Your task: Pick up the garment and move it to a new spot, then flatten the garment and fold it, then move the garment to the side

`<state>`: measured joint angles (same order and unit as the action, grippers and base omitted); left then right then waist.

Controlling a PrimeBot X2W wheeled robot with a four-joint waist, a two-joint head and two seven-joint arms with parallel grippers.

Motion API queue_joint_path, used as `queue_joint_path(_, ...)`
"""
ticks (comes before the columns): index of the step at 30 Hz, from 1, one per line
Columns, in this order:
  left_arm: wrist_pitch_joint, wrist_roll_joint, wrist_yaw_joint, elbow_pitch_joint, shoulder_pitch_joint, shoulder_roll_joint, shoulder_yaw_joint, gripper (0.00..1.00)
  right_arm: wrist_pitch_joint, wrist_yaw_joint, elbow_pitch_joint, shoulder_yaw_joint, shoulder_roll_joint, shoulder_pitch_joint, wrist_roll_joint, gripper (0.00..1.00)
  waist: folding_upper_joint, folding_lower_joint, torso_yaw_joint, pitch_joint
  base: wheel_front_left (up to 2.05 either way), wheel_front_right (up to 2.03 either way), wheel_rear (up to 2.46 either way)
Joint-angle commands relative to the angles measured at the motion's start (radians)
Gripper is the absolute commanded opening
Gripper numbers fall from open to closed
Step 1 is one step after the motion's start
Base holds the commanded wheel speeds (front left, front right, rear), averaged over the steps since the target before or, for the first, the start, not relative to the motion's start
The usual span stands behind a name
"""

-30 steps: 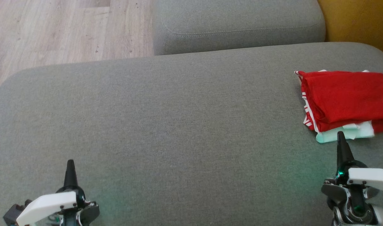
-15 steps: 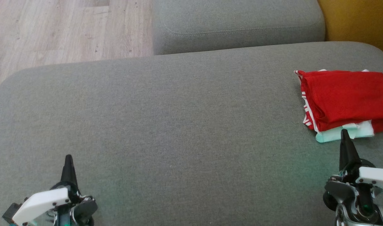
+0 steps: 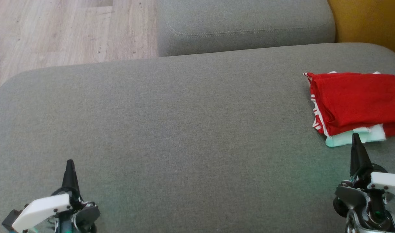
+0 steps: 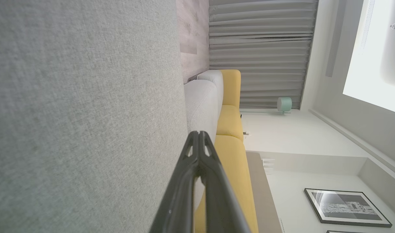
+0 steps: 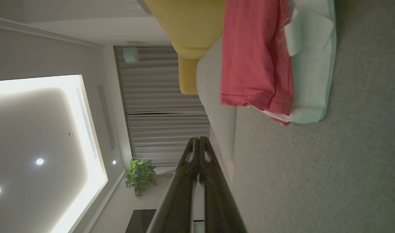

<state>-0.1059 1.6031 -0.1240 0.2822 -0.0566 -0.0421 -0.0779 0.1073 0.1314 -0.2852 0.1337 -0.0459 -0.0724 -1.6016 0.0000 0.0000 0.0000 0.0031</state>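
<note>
A folded red garment (image 3: 356, 100) with white and pale mint edges lies at the right side of the grey couch cushion (image 3: 184, 129). The right wrist view has the garment (image 5: 255, 55) at its top, beyond the fingers. My right gripper (image 3: 356, 137) is shut at the lower right, its tip just short of the garment's near edge, and holds nothing. My left gripper (image 3: 69, 162) is shut at the lower left over bare cushion, far from the garment. Both wrist views show each pair of fingers (image 4: 199, 136) (image 5: 199, 140) pressed together at the tips.
A second grey cushion (image 3: 246, 26) lies beyond the main one. Wooden floor (image 3: 55, 29) shows at the upper left. A yellow sofa part (image 3: 372, 19) stands at the upper right. The cushion's rounded left edge (image 3: 3, 90) drops toward the floor.
Both grippers shifted a little between the earliest frame and now: the left tip sits slightly higher and further left, the right tip slightly right and nearer the garment. The garment has not moved.
</note>
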Motion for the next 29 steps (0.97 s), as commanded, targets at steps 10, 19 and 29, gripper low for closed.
queue_joint_path(10,-0.007,0.006,-0.007,-0.037,-0.051,-0.008,-0.036,0.00,0.006,-0.001,0.040,-0.020,-0.004,-0.036,-0.007,0.00,0.0000,0.0000,0.000,0.000,0.00,0.00,0.00)
queue_joint_path(19,-0.007,0.006,-0.007,-0.037,-0.051,-0.008,-0.036,0.00,0.006,-0.001,0.040,-0.020,-0.004,-0.036,-0.007,0.00,0.0000,0.0000,0.000,0.000,0.00,0.00,0.00)
queue_joint_path(29,-0.007,0.006,-0.007,-0.037,-0.051,-0.008,-0.036,0.00,0.006,-0.001,0.040,-0.020,-0.004,-0.035,-0.007,0.00,0.0000,0.0000,0.000,0.000,0.00,0.00,0.00)
